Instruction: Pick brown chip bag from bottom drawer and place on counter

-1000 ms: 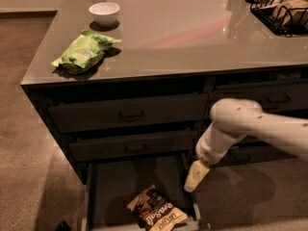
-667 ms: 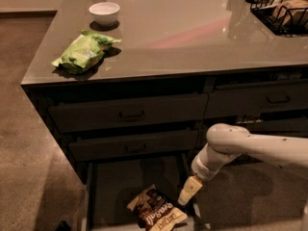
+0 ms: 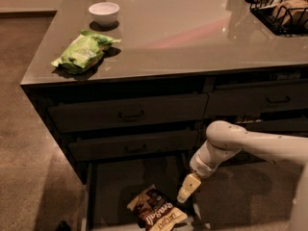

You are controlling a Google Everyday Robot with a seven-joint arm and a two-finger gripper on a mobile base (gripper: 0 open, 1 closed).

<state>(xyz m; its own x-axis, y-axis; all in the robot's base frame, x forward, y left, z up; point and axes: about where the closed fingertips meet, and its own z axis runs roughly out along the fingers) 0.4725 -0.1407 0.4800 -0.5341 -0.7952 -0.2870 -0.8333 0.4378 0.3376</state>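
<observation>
Grasp pending: crinkly brown-and-tan chip bag (image 3: 158, 211) lies in the open dark grey bottom drawer (image 3: 118, 184); cream gripper (image 3: 188, 188), state I cannot tell, hangs just beside it, so I would centre over the bag before descending.

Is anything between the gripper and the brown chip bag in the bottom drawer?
Nothing visible is. The gripper hangs just right of the brown chip bag and slightly above it, near the right side of the open bottom drawer. The bag lies uncovered on the drawer floor, and only that floor shows between them.

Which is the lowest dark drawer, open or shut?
Open: the bottom drawer shows its floor, crinkly brown chip bag lying inside, gripper close beside it.
</observation>
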